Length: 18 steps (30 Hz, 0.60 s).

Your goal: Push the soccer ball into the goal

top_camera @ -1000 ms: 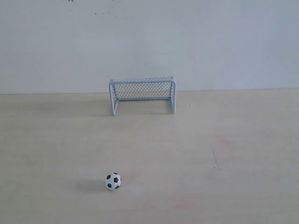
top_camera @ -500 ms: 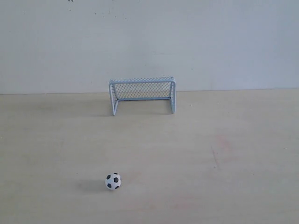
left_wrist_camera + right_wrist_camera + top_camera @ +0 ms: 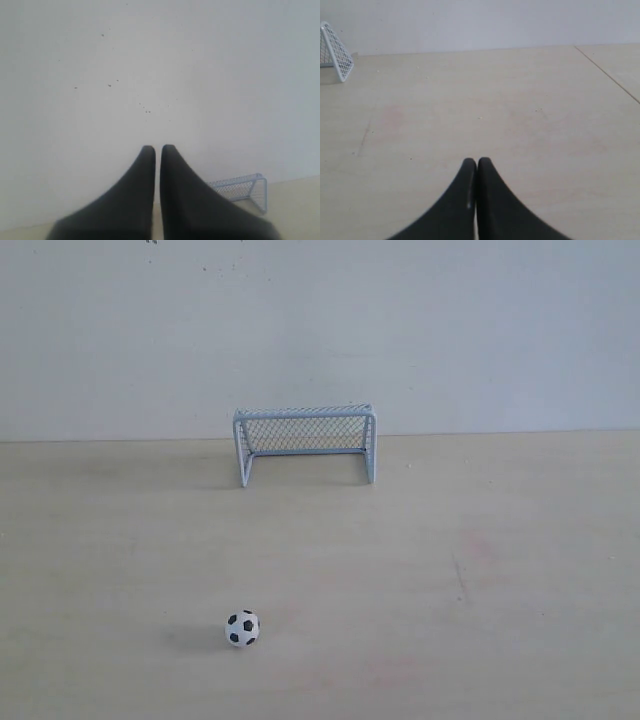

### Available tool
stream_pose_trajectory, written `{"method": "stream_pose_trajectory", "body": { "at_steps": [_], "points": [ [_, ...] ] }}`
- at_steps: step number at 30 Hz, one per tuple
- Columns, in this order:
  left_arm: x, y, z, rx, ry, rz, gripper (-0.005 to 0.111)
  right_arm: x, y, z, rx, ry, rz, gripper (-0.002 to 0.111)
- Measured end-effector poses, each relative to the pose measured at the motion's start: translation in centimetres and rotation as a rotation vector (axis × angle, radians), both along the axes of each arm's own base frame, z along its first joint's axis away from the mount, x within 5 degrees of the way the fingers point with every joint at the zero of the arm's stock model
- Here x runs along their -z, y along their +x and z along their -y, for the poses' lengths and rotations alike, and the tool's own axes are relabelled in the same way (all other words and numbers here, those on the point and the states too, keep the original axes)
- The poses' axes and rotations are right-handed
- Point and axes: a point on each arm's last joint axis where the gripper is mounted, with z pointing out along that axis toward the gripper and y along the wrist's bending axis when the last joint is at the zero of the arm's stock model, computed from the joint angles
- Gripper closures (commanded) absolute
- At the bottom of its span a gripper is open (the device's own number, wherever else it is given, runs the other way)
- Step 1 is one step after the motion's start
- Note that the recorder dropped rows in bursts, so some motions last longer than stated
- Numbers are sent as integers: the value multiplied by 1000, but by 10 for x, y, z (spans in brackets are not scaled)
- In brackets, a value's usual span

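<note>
white soccer ball well apart from goal; left tool, right tool pinched closed, empty.

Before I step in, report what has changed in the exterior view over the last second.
Nothing visibly changed. The soccer ball rests on the same spot of the table, well short of the goal, which stands where it was by the wall.
</note>
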Motion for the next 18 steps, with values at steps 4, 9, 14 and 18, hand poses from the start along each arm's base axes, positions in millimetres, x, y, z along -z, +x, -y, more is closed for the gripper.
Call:
{"method": "stream_pose_trajectory", "body": {
  "at_steps": [4,9,14,18],
  "points": [
    [-29,22,0,0,11,-76,102,0,0,0,0,0,0,109],
    [-71,73,2,30,61,-227,102,0,0,0,0,0,0,109],
    [-90,133,13,111,192,-420,102,0,0,0,0,0,0,109],
    [-75,180,32,212,366,-542,102,0,0,0,0,0,0,109]
  ]
}}
